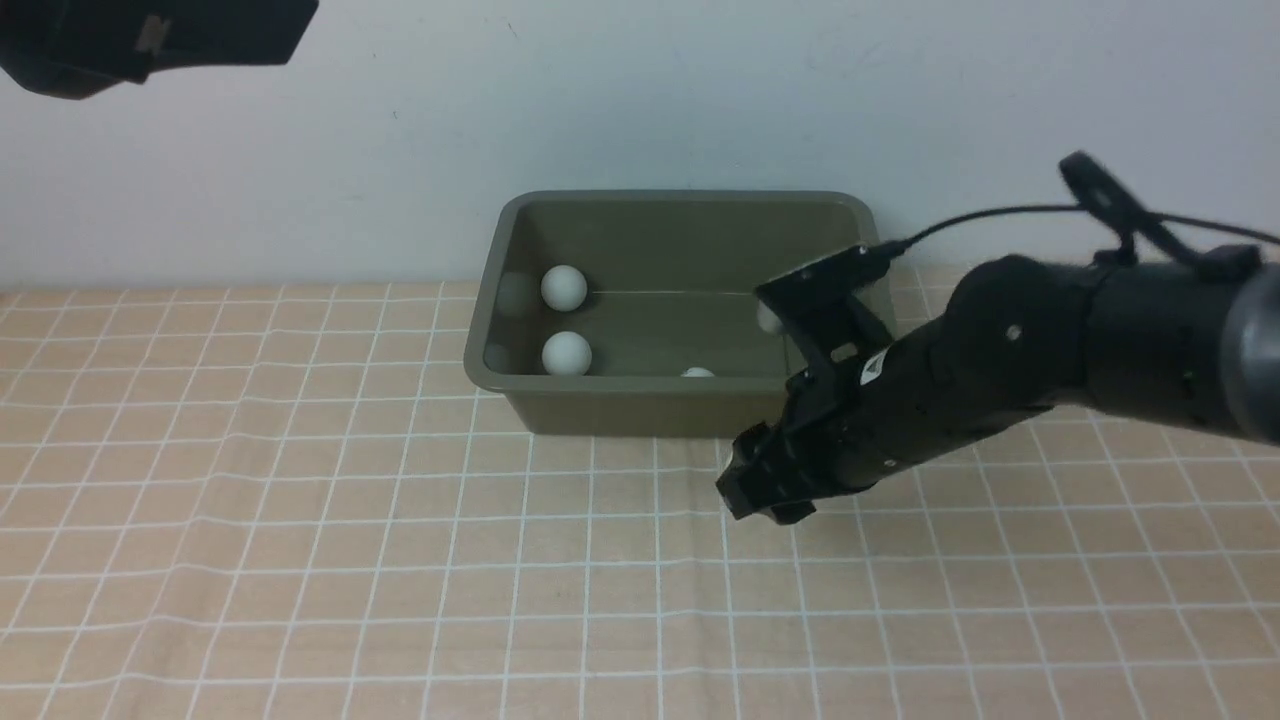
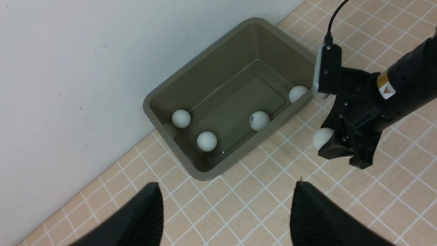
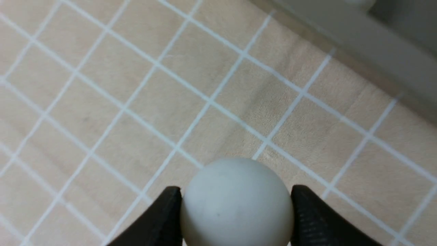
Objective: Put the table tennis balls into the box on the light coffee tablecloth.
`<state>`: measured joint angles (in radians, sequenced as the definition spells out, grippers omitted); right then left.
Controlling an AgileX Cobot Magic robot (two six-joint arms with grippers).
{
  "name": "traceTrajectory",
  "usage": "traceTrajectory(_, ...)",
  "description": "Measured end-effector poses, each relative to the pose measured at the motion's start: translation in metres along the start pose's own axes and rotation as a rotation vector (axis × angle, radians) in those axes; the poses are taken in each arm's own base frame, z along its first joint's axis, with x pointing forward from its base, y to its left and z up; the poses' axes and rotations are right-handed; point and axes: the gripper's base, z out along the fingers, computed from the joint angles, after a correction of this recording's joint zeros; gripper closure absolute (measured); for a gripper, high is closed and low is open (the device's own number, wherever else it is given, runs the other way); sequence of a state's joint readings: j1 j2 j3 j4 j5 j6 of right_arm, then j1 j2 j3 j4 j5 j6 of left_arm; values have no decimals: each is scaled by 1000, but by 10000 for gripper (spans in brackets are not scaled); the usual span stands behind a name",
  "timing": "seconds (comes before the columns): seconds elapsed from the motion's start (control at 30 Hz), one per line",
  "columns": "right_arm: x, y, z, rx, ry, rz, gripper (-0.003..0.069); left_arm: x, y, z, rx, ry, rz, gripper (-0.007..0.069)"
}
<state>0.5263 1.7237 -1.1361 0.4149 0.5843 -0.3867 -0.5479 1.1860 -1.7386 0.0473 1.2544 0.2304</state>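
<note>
The olive-green box (image 1: 640, 405) stands on the light coffee tablecloth (image 1: 400, 560) against the back wall. Several white table tennis balls lie in it: two at its left end (image 1: 563, 287) (image 1: 567, 353), and one with a dark mark (image 2: 259, 120) and one more (image 2: 298, 94) toward its right end. My right gripper (image 3: 235, 193) is shut on a fifth ball (image 3: 236, 205) and holds it just above the cloth, in front of the box's right part (image 1: 765, 490). My left gripper (image 2: 225, 191) is open and empty, high above the cloth to the left.
A plain white wall (image 1: 700, 100) rises right behind the box. The left arm (image 1: 150, 40) hangs at the top left of the front view. The right arm's cable (image 1: 1000, 212) runs above the box's right end.
</note>
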Motion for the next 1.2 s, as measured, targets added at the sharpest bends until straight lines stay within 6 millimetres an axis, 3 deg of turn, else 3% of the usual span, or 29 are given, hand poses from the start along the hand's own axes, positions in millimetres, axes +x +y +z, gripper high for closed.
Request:
traceTrajectory(0.1,-11,6,-37,8,-92,-30,294,0,0,0,-1,-1,0,210)
traceTrajectory(0.27,-33,-3,-59,35,-191,-20,294,0,0,0,-1,-1,0,209)
traceTrajectory(0.43,-59,-51,-42,104,-212,24,294,0,0,0,1,2,0,209)
traceTrajectory(0.6,-71,-82,-19,132,-203,-3,294,1,0,0,4,16,0,209)
traceTrajectory(0.73,-78,-93,-4,103,-198,31,284,2,-1,0,9,18,-2,209)
traceTrajectory(0.83,-79,-97,8,89,-178,32,187,1,-2,0,18,16,-4,209)
traceTrajectory(0.97,-82,-97,7,91,-192,29,95,1,-2,0,21,16,-5,209)
traceTrajectory(1.1,-95,-97,-25,129,-286,17,83,1,-2,0,23,15,-6,209)
traceTrajectory(1.2,-106,-98,-83,188,-414,2,108,1,-2,0,23,15,-6,209)
